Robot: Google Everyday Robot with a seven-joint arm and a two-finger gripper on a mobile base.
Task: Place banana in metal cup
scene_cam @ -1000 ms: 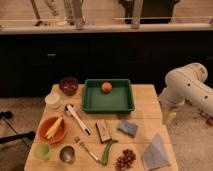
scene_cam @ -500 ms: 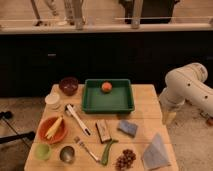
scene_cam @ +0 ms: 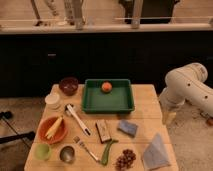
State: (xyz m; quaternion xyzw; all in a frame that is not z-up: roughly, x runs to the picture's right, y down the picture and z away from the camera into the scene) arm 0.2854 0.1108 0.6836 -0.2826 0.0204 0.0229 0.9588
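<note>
Nothing has shifted on the wooden bench (scene_cam: 146, 107) in the last second, so I judge the task not yet begun. At the front-left corner stands a light green plastic cup (scene_cam: 42, 151). Just behind it, near the left edge, the pale yellow curved banana (scene_cam: 54, 127) lies in a round orange bowl (scene_cam: 42, 136). The small shiny silver metal cup (scene_cam: 67, 153) sits at the front edge, just right of the green cup and close to the bowl. The hand (scene_cam: 169, 117) hangs off the right edge on the white arm, holding nothing that I can see. I cannot tell whether it is apart or together. The banana lies well apart from it, across the whole bench.
</note>
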